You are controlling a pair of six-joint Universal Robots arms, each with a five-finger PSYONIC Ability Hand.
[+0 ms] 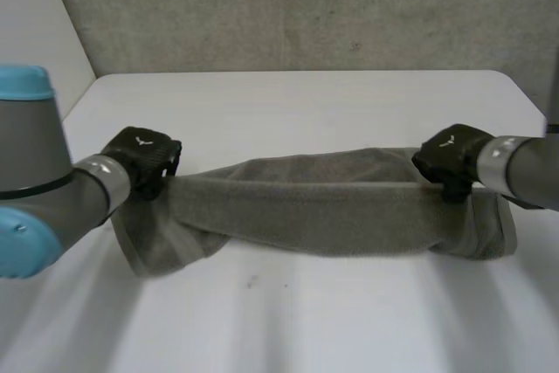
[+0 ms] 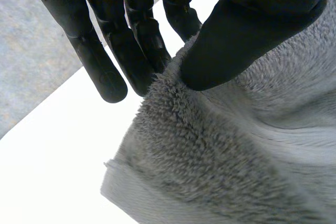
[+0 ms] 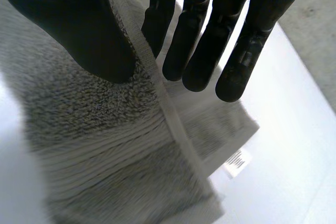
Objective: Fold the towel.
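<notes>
A grey towel is stretched across the white table between my two hands, its middle hanging in a long fold. My left hand holds its left end; in the left wrist view the thumb presses the fluffy towel against the straight fingers. My right hand holds the right end; in the right wrist view the thumb pinches the towel's hemmed edge against the fingers. The towel's ends droop onto the table below both hands.
A white label sticks out from the towel's lower layer near my right hand. A grey concrete wall stands behind the table's far edge. The table's near part lies in front of the towel.
</notes>
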